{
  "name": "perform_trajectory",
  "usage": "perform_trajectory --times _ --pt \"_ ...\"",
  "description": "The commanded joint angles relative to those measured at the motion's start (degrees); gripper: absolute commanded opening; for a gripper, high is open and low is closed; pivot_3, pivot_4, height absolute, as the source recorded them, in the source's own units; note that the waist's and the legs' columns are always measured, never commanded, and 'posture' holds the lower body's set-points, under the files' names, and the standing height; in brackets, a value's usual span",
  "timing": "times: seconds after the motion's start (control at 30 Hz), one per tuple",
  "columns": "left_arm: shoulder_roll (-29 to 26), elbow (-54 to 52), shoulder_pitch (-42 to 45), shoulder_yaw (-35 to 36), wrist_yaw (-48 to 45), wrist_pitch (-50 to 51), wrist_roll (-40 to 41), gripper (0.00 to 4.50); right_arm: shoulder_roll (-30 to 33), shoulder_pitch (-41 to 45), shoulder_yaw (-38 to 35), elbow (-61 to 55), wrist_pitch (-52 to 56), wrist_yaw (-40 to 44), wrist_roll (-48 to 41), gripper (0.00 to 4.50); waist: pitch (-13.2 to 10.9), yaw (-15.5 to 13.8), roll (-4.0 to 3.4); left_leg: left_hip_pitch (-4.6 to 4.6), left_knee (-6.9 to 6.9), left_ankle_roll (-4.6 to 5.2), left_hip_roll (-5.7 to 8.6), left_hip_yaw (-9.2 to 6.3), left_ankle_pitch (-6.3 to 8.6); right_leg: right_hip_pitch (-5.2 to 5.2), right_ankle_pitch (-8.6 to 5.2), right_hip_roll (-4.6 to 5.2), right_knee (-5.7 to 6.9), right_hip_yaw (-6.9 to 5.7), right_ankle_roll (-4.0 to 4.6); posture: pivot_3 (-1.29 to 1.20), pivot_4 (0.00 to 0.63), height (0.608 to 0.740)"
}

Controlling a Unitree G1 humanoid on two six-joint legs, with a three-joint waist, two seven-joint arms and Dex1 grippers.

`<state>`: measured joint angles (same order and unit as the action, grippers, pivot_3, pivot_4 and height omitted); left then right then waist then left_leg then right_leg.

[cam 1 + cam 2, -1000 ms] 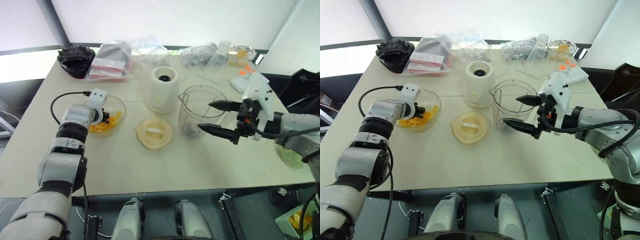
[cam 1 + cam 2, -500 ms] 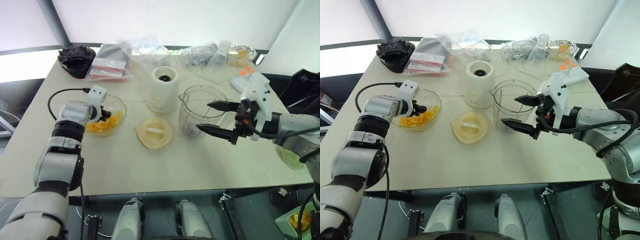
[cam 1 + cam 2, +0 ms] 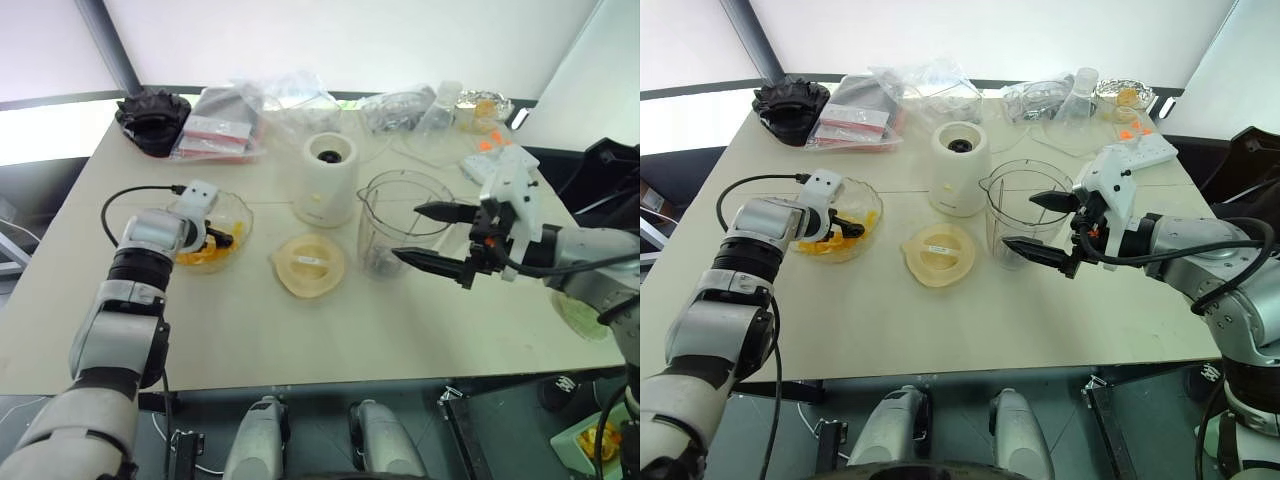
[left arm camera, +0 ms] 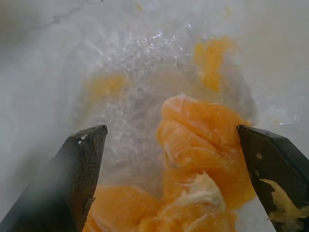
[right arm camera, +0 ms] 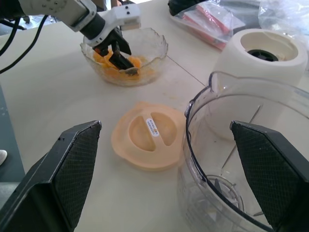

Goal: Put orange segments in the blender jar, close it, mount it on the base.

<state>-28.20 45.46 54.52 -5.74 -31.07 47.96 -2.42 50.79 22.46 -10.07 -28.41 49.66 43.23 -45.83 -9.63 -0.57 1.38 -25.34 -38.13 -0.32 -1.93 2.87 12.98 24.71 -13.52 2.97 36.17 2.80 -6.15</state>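
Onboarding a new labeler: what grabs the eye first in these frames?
The left gripper reaches into the clear bowl of orange segments on the table's left, jaws wide open. Mid-table, the blender jar stands open beside the base, its beige lid lying flat in front; the right gripper hovers at the jar, open.
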Motion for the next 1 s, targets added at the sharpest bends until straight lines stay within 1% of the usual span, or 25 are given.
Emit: perform_trajectory --times 0.03,0.3,0.47,0.57,0.6,0.73,0.77,0.8,1.0 --pt "0.54 3.30 0.71 0.93 1.17 -2.19 -0.06 4.44 -0.05 1.22 -0.94 -0.52 -0.99 0.12 -0.03 4.50 0.00 0.00 0.00 0.00 0.00 0.00 0.00 0.00 0.00 0.00 0.00 0.00 0.00 0.00 0.00 0.00 0.150 0.740" --pt "3.23 11.58 3.66 3.46 3.90 -6.99 0.95 4.44 0.01 1.13 -1.20 -0.85 -0.88 -0.18 -0.06 4.50 0.01 -0.16 -0.01 0.00 -0.03 0.00 0.01 -0.01 0.00 -0.02 0.01 0.00 0.02 0.00 -0.02 0.00 0.150 0.740" --pt "4.60 15.09 5.08 5.30 4.96 -7.31 1.66 4.44 0.11 0.94 -1.43 -1.08 -0.82 -0.33 -0.14 4.50 0.01 -0.17 -0.01 0.00 -0.02 0.00 0.01 -0.01 0.00 -0.02 0.06 0.00 0.02 0.00 -0.10 0.00 0.150 0.740" --pt "4.99 16.69 5.51 6.20 5.56 -7.55 2.05 3.68 0.08 0.83 -1.43 -1.18 -0.84 -0.44 -0.08 4.50 0.01 -0.16 -0.02 0.01 -0.03 0.00 0.02 -0.01 0.00 -0.03 0.06 0.01 0.02 0.00 -0.10 0.00 0.150 0.740" --pt "5.06 17.03 5.61 6.31 5.75 -7.61 2.01 3.10 0.07 0.81 -1.41 -1.19 -0.88 -0.46 -0.03 4.50 0.02 -0.15 -0.02 0.01 -0.03 0.00 0.02 -0.01 0.00 -0.03 0.06 0.01 0.02 0.00 -0.10 0.00 0.150 0.740" --pt "5.34 17.40 5.92 6.37 5.49 -7.45 1.93 1.21 0.04 0.76 -1.35 -1.14 -1.01 -0.59 0.16 4.50 0.02 -0.06 -0.02 0.02 -0.03 0.00 0.02 -0.01 0.00 -0.03 0.06 0.01 0.02 0.00 -0.10 0.00 0.150 0.740" --pt "5.32 17.46 5.98 6.34 5.55 -7.35 1.80 0.62 0.00 0.76 -1.33 -1.14 -1.04 -0.62 0.18 4.50 0.02 -0.07 -0.03 0.02 -0.03 0.00 0.02 -0.01 0.00 -0.03 0.06 0.01 0.02 0.00 -0.10 0.00 0.150 0.740" --pt "5.27 17.49 6.00 6.32 5.58 -7.29 1.68 0.26 -0.03 0.74 -1.32 -1.14 -1.05 -0.64 0.18 4.50 0.02 -0.09 -0.03 0.02 -0.03 0.00 0.02 -0.01 0.00 -0.03 0.06 0.01 0.02 0.00 -0.10 0.00 0.150 0.740" --pt "4.80 16.77 5.43 6.77 5.34 -7.36 1.89 0.26 -0.21 0.77 -1.15 -1.05 -1.21 -0.76 0.26 4.50 0.02 -0.07 -0.03 0.02 -0.03 0.00 0.02 -0.01 0.00 -0.03 0.06 0.01 0.02 0.00 -0.10 0.00 0.150 0.740"
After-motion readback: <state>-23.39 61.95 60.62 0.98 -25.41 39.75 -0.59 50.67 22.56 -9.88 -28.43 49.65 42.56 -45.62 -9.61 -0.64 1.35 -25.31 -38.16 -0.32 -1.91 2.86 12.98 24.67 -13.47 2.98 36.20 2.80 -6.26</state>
